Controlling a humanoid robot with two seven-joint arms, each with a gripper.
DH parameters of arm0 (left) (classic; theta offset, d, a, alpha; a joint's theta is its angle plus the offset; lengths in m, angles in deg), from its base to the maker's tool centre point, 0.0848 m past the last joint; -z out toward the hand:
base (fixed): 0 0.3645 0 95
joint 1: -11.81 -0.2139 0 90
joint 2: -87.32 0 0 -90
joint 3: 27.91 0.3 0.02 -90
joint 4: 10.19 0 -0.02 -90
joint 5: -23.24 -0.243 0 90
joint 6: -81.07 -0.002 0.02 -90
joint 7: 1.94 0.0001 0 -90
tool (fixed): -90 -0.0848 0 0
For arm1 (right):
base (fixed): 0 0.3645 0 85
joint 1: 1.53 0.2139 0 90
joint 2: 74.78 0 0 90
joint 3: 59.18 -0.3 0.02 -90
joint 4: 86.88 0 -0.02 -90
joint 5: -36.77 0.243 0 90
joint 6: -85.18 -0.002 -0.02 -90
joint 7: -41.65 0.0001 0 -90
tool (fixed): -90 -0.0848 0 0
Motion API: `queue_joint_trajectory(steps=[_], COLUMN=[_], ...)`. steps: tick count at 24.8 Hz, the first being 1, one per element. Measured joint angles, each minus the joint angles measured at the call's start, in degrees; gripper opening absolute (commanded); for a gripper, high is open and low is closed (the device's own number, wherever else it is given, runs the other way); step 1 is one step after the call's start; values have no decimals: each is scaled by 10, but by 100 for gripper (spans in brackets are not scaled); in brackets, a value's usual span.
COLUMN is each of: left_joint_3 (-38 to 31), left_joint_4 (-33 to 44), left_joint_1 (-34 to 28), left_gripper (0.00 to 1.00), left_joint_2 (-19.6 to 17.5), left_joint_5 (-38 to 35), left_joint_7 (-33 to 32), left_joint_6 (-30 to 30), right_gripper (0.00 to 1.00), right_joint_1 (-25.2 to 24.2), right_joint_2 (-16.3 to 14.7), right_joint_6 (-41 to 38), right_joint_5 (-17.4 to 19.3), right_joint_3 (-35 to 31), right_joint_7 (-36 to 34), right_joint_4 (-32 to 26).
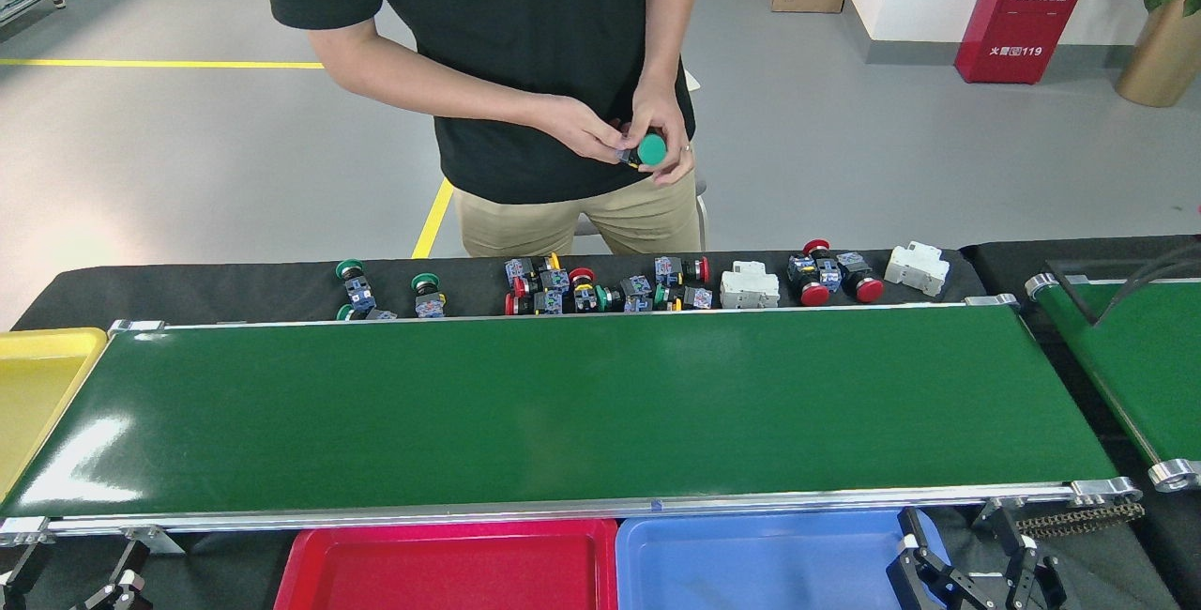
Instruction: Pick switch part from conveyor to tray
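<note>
Head view shows the conveyor (pixel 563 404) with a bare belt; no switch part lies on it. Near its front edge sit the red tray (pixel 450 568) and blue tray (pixel 760 558). Switch parts (pixel 600 291) line the black surface beyond the far rail, well apart from both arms. The right gripper (pixel 971 577) stands spread open; the left gripper (pixel 103 591) I cannot tell

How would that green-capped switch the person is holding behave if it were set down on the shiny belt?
The green-capped switch has a round mushroom head, so lying on its side it might roll a little. It looks like rigid plastic, probably light. The conveyor is glossy, so it may slide easily when nudged.
</note>
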Motion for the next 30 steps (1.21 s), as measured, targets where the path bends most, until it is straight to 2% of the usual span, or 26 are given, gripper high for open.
queue_joint_trajectory(steps=[5, 17, 24, 30], left_joint_3=[20, 19, 19, 19], left_joint_4=[2, 4, 4, 0], left_joint_1=[0, 0, 1, 3], left_gripper=[100, 100, 100, 100], left_joint_2=[0, 0, -1, -1], left_joint_5=[-1, -2, -28, -31], left_joint_7=[0, 1, 1, 1], left_joint_6=[0, -3, -37, -41], right_gripper=[100, 100, 100, 100], right_joint_1=[1, 12, 12, 12], right_joint_2=[0, 6, 6, 6], right_joint_6=[0, 2, 2, 2], right_joint_5=[0, 0, 0, 0], right_joint_3=[0, 0, 0, 0], right_joint_7=[0, 1, 1, 2], right_joint_4=[0, 0, 0, 0])
